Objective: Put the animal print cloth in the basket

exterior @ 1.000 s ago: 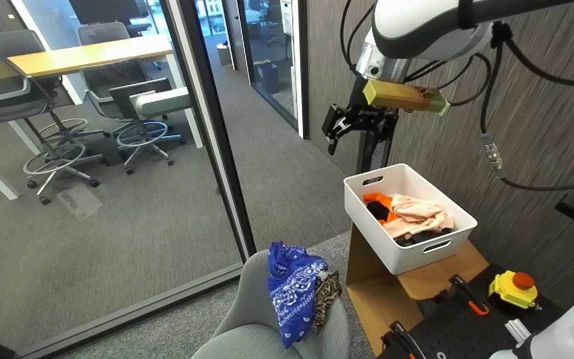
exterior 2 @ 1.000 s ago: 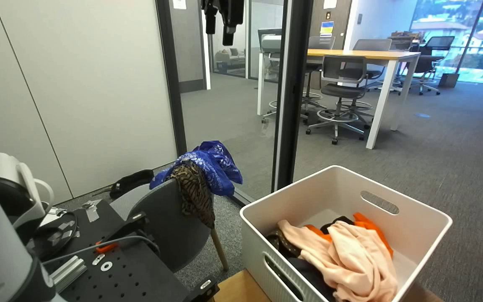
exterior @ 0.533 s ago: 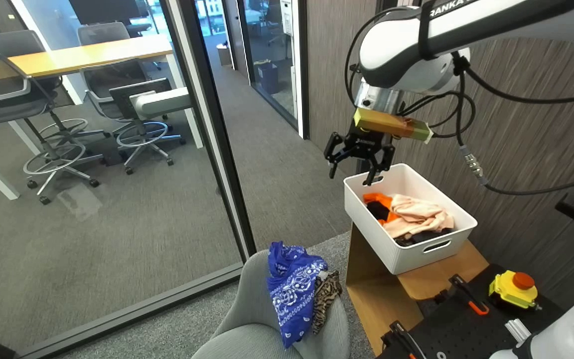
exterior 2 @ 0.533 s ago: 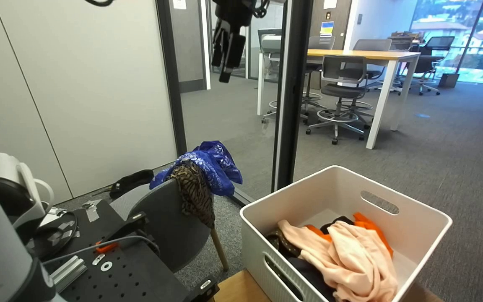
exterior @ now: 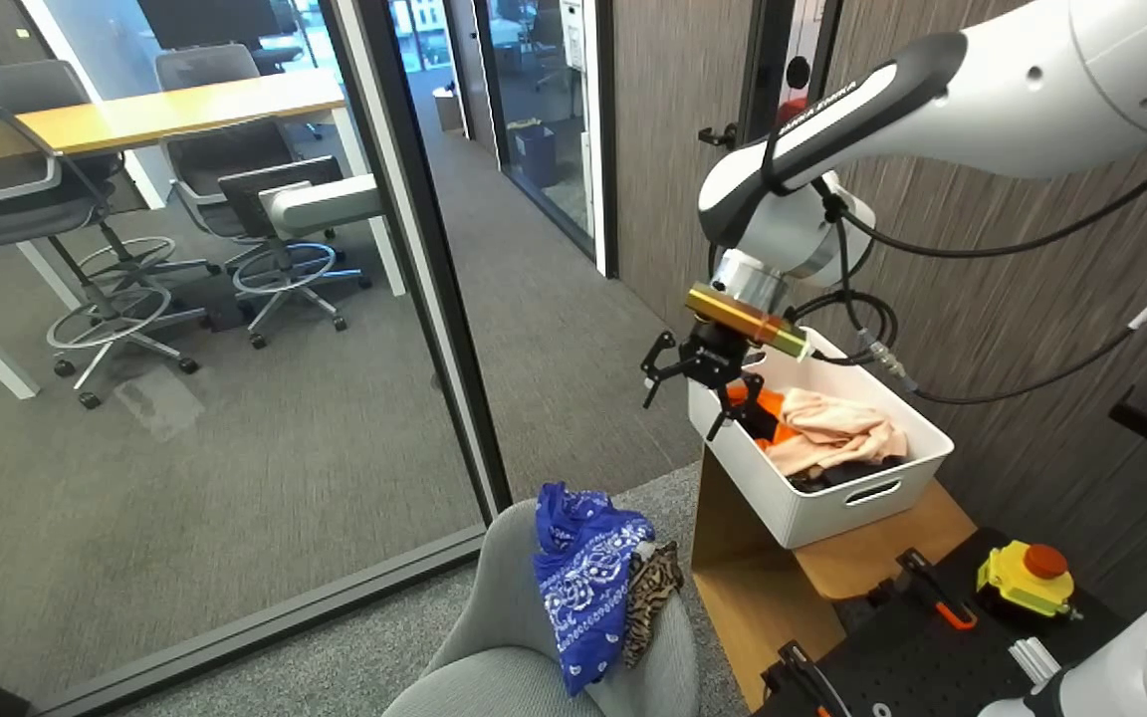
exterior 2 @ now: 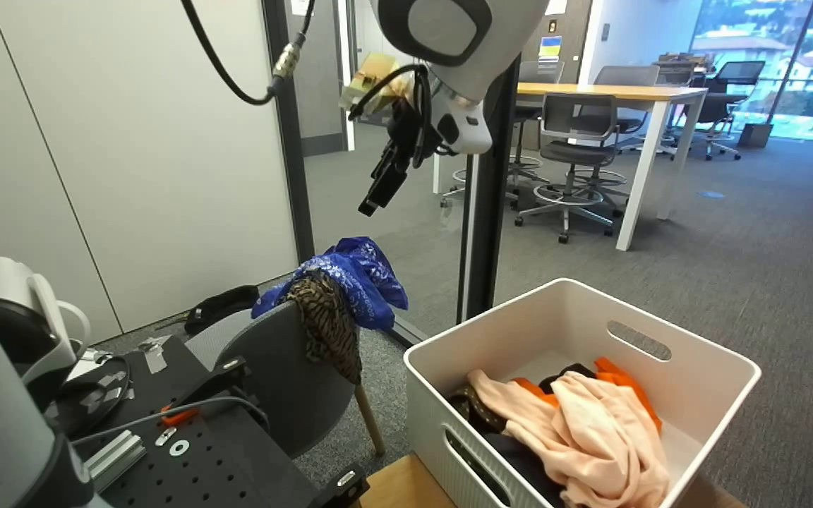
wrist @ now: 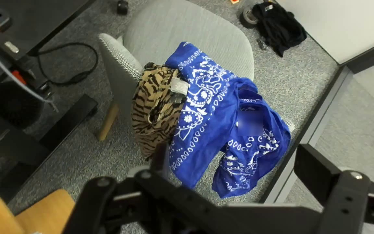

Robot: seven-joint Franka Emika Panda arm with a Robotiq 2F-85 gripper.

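The animal print cloth, tan with dark stripes, hangs over the chair back in both exterior views. In the wrist view it lies left of a blue bandana, which partly overlaps it. The white basket stands right of the chair and shows large in an exterior view. My gripper is open and empty, its jaws wide apart. It is in the air above the chair and cloths, apart from them. In the wrist view the gripper spans mostly the bandana; its left finger overlaps the animal print cloth's lower edge.
The grey chair stands beside a glass partition with a dark frame post. The basket holds peach, orange and dark cloths and sits on a wooden stand. A black pegboard table is near the chair.
The arm has come almost straight down, with the gripper tilting and staying open. The cloths, chair and basket have not moved.
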